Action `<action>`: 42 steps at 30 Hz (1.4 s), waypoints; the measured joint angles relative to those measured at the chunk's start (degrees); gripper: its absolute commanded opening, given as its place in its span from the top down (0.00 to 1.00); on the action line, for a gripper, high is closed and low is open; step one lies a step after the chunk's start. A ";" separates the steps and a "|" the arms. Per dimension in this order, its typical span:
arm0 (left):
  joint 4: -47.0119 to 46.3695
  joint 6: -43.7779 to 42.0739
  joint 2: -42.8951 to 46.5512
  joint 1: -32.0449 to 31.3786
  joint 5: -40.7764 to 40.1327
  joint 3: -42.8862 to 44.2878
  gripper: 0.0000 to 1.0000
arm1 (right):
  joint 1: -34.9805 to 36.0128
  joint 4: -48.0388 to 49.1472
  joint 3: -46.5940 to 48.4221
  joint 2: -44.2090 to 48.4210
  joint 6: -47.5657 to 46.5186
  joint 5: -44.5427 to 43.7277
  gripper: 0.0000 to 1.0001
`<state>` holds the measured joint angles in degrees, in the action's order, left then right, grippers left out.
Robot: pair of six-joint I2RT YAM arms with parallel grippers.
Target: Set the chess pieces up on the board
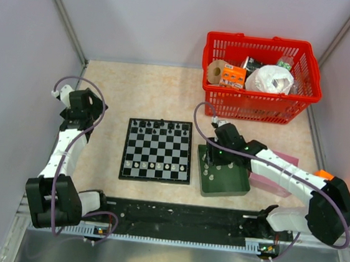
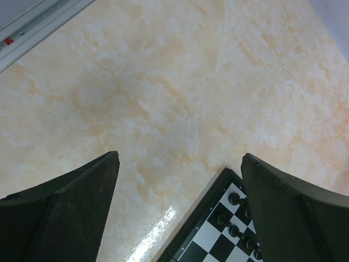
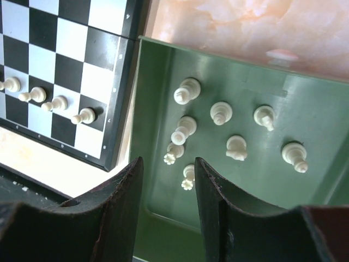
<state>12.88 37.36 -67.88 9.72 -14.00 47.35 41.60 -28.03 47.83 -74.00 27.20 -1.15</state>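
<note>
The board (image 1: 157,150) lies flat in the middle of the worktop (image 1: 111,87). Black pieces (image 1: 157,126) line its far row, and a few white pawns (image 3: 57,102) stand on a near row. The rest of the white pieces (image 3: 221,113) are scattered in the green tray (image 3: 316,109) just beside the board's right edge, all upright. The right fingers (image 3: 212,196) hang over the tray's far-left part, partly parted with nothing between them; through the gap one of the standing pieces (image 3: 188,177) shows. The left fingers (image 2: 272,191) are spread wide and empty over bare worktop, off the board's far-left corner. These pieces look light, hard and smooth — likely to skid or topple at a glancing touch, and too small to forgive a poor line-up. An upright one is probably best pinched across the narrow stem below its head, coming straight down so the neighbours are not knocked. One knocked over would need the fingers set across its waist, and it may roll on the slick tray floor.
</note>
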 measured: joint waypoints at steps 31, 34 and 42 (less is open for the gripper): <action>0.00 -0.02 0.00 0.00 -0.61 0.00 0.01 | 3.04 -4.28 -3.61 -1.73 3.93 0.00 0.65; 0.02 -0.02 0.00 0.00 -0.63 0.00 0.01 | 3.04 -4.17 -3.61 -2.69 3.93 -0.46 0.66; 0.02 -0.02 0.00 0.00 -0.66 0.00 0.01 | 3.04 -3.69 -3.61 -4.48 3.91 -1.31 0.70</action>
<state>12.91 37.34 -67.88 9.72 -14.66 47.35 44.64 -31.73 44.23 -78.48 31.11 -2.46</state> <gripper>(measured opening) 0.987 0.308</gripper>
